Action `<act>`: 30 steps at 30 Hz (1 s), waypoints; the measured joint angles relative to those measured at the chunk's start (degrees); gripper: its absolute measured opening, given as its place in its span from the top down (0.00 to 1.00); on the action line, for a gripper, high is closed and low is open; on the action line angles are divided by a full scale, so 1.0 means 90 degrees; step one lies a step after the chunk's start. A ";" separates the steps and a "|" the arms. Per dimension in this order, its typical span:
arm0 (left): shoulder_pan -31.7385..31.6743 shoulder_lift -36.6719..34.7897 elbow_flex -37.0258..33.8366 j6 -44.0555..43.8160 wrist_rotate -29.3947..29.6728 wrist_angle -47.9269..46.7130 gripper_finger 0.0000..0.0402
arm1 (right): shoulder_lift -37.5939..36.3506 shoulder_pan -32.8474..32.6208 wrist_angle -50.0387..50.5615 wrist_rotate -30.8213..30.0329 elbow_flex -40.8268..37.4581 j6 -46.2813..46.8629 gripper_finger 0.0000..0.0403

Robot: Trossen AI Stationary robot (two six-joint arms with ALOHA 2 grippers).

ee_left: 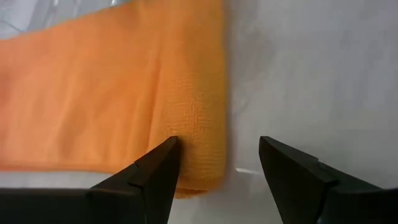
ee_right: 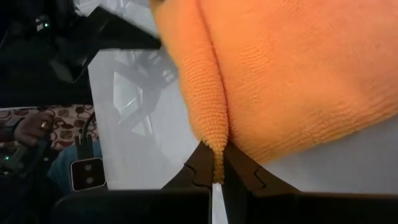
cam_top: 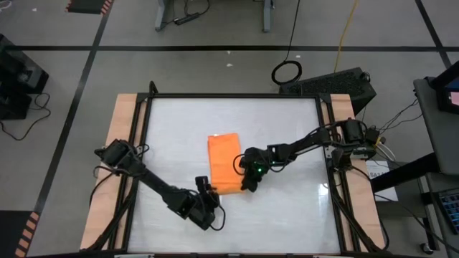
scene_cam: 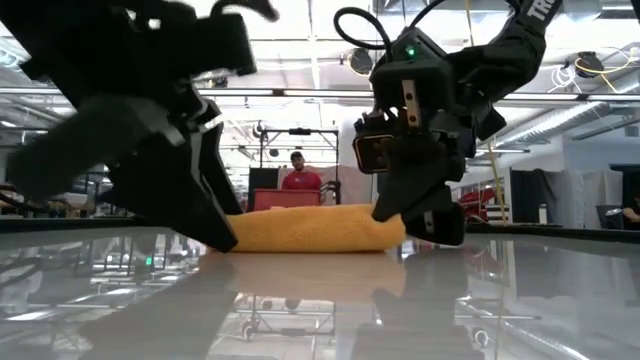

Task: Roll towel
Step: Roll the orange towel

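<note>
Towel [cam_top: 224, 162] is laid flat near the middle of the worktop [cam_top: 287, 215], folded into a narrow strip running front to back.

Right pincer [ee_right: 218, 167] is clamped on the near right corner, a thin ridge of cloth pinched between closed fingers. Left pincer [ee_left: 217, 163] is set at the near left corner with its fingers apart – one tip on the cloth edge, the other on bare worktop – nothing gripped.

Risks, as judged:
- The right grip is only on a thin fold of edge; it could be pulled out under a sideways tug.
- With one corner held and the other loose, the roll would likely be started skewed – a cone, not a cylinder.
- The smooth, glossy worktop may let the strip be dragged instead of rolled.

Cloth: plain bright orange, soft fine-ribbed weave, a rounded doubled edge along one side, no pattern.
</note>
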State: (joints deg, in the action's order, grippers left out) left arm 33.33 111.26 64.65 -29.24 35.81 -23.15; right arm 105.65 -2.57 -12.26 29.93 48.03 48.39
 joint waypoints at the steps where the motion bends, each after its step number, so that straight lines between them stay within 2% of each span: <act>1: -0.0022 0.0000 -0.0030 -0.0013 0.0016 -0.0011 0.43 | 0.0000 -0.0026 -0.0001 -0.0002 0.0000 0.0002 0.99; 10: -0.0075 -0.0010 -0.0222 -0.0002 0.0046 0.0061 0.43 | 0.0000 -0.0133 -0.0001 0.0000 0.0000 0.0042 0.99; 15: -0.0198 -0.0031 -0.0268 0.0461 -0.0455 0.0275 0.46 | 0.0002 -0.0138 -0.0001 0.0002 0.0000 0.0038 0.99; 19: -0.0357 -0.0044 -0.0334 0.0578 -0.0908 0.0496 0.62 | 0.0002 -0.0138 -0.0004 0.0018 0.0000 -0.0017 0.99; 24: -0.0500 -0.0036 -0.0334 0.0644 -0.1271 0.0586 0.92 | 0.0002 -0.0143 -0.0006 0.0049 0.0000 -0.0217 0.96; 26: -0.0542 -0.0034 -0.0334 0.0633 -0.1345 0.0595 0.96 | 0.0001 -0.0143 -0.0001 0.0048 0.0000 -0.0346 0.92; 30: -0.0645 -0.0032 -0.0344 0.0643 -0.1707 0.0739 0.96 | -0.0169 -0.0150 0.0151 0.0017 -0.0002 -0.0876 0.77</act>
State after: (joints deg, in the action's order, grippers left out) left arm 27.53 110.98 61.56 -23.45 20.44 -16.49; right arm 104.13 -3.92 -10.91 30.09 48.01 40.50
